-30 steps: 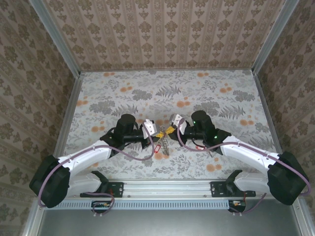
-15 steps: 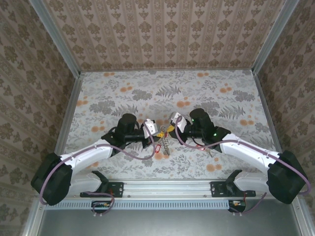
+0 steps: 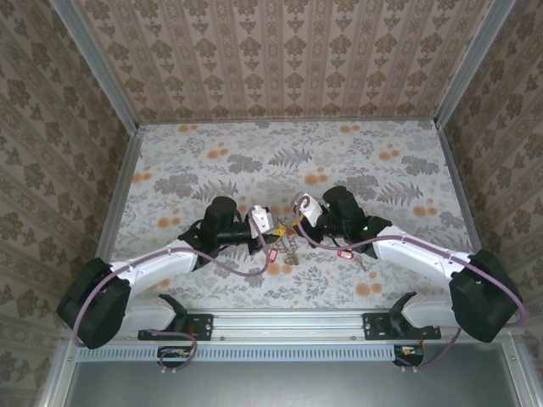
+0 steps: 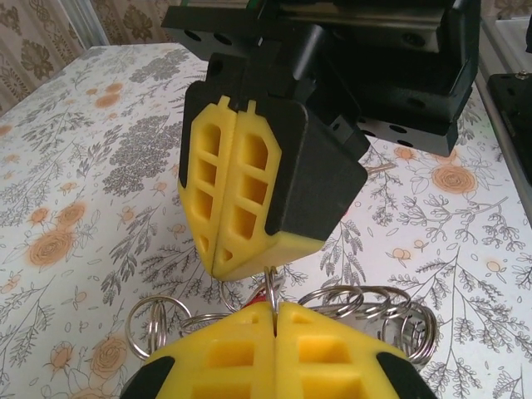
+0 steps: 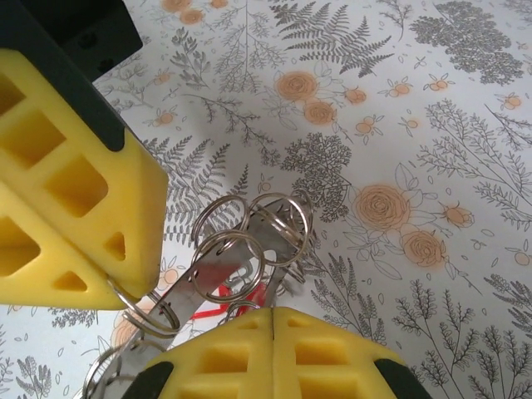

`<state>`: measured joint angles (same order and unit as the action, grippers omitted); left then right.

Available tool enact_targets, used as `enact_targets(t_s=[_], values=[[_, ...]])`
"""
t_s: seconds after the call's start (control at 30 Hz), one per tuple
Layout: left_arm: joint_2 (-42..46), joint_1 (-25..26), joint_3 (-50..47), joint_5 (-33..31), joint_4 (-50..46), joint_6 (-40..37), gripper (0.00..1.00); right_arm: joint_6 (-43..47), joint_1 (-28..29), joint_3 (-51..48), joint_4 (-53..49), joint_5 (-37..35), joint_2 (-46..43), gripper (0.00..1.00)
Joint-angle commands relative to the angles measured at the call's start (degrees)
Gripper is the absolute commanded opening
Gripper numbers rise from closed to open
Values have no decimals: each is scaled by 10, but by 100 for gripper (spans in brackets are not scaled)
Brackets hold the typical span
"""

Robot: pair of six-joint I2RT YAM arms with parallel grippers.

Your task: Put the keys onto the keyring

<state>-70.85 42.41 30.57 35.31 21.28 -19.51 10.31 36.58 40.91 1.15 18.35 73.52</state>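
Left wrist: keyring (image 4: 366,303) half hidden behind closed left claw (image 4: 274,311)

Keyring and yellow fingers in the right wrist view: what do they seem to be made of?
The keyring looks like bare polished metal: thin silvery wire loops with bright glints. The yellow fingers look like matte plastic, moulded or printed. Their colour is flat and even, without shine, and they have ribbed hollow pockets. A softer material is possible, but the look leaves that open.
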Motion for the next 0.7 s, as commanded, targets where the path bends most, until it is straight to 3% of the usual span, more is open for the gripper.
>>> enact_targets(t_s=[0.0,0.37,0.57,0.67], values=[[-3,3,-6,-1,32,2,0,-15,-3,-4,12,-12,-7,0],[3,3,-9,-6,24,1,0,-30,-25,-17,-46,-62,-45,0],[2,4,-6,-2,21,-2,0,-159,-65,25,-172,-115,21,0],[1,3,-5,1,21,-3,0,-192,-79,54,-204,-105,71,0]])
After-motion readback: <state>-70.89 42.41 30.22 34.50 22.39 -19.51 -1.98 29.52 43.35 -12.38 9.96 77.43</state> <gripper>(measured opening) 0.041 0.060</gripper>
